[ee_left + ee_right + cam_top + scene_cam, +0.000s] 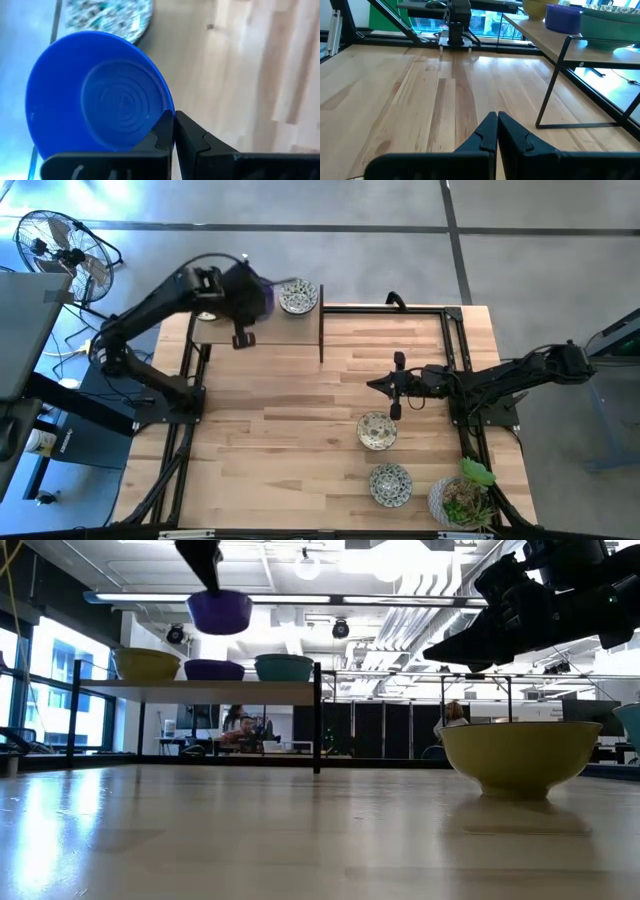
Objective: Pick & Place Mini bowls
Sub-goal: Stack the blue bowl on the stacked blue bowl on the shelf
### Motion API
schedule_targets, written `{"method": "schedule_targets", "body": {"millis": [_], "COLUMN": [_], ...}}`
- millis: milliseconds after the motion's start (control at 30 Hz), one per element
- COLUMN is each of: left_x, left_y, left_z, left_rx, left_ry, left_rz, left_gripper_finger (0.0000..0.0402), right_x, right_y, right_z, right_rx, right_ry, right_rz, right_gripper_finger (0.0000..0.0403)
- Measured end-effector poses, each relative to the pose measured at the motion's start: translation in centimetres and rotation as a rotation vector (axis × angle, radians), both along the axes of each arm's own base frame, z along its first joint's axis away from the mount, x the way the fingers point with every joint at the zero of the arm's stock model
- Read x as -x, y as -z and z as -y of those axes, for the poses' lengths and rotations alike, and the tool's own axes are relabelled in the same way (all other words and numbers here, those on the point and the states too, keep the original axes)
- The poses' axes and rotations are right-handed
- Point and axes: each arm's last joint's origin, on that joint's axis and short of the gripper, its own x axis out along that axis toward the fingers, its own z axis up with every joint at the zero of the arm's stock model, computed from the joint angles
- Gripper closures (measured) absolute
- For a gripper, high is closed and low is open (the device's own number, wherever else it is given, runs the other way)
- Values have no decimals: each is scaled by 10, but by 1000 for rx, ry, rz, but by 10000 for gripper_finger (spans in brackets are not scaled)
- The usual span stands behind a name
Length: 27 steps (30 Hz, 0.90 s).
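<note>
Left tool pinched shut on purple bowl's rim, held above shelf beside patterned bowl. Right tool closed, empty, over wooden bench. Open office beyond.

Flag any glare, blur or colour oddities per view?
Low view: ceiling lights blown out, sheen on the table, near yellow bowl soft. Left wrist view: purple bowl in the left hand renders blue, background blurred. High view: held bowl smeared.
</note>
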Motion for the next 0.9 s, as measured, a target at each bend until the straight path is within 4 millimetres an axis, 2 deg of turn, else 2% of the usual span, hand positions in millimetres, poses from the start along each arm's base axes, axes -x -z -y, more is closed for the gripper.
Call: {"method": "schedule_targets", "body": {"millis": [233,433,633,900], "left_x": [16,17,3,2], "left_y": [5,12,30,34], "left_z": [-43,-70,-83,-84], "left_rx": [29,52,109,127], "left_ry": [-62,-56,-43,-46], "left_rz": [-12,17,-53,-63], "left_gripper_finger": [401,401,401,401], "right_x": [0,0,0,0], "right_y": [0,0,0,0], "right_z": [0,0,0,0], "right_rx": [0,0,0,0], "right_ry": [0,0,0,-1], "right_rz": [0,0,0,1], "right_gripper_finger": [402,402,401,401]}}
